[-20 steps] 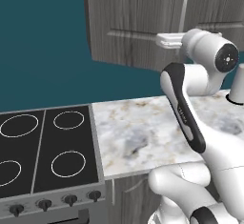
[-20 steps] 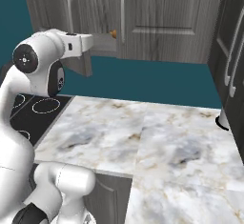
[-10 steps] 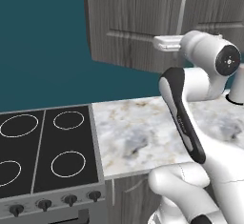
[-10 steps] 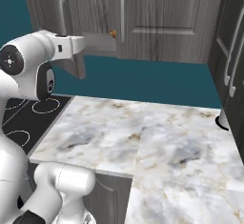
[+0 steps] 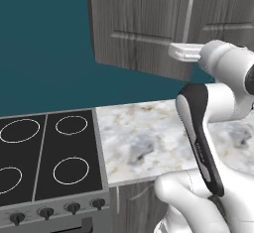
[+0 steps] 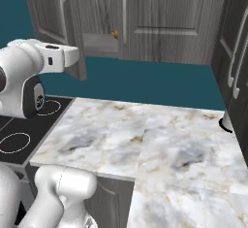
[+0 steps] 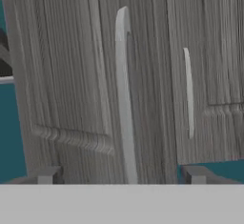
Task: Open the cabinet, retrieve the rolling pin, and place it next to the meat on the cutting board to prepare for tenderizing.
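The cabinet (image 6: 160, 18) is grey wood grain. Its left door (image 6: 53, 8) stands swung partly out, and the right door is shut. Through the gap a small orange-brown end of the rolling pin (image 6: 115, 34) shows on the cabinet floor. My gripper (image 7: 123, 175) is open, its fingertips (image 7: 47, 174) spread either side of the left door's silver bar handle (image 7: 123, 99) without touching it. The gripper (image 6: 76, 57) hovers just in front of that door's lower edge, and from the other side it (image 5: 173, 52) sits below the handle (image 5: 188, 14). The cutting board and the meat are out of view.
A marble counter (image 6: 145, 139) runs below the cabinet, with a black four-ring stove (image 5: 44, 147) to its left. A tall dark unit with long handles (image 6: 237, 52) closes off the right side. A small white round object (image 6: 225, 124) sits at its foot.
The jaws went from shut on the left door's handle to open. The hand drew back a little from the door, which now stands further out.
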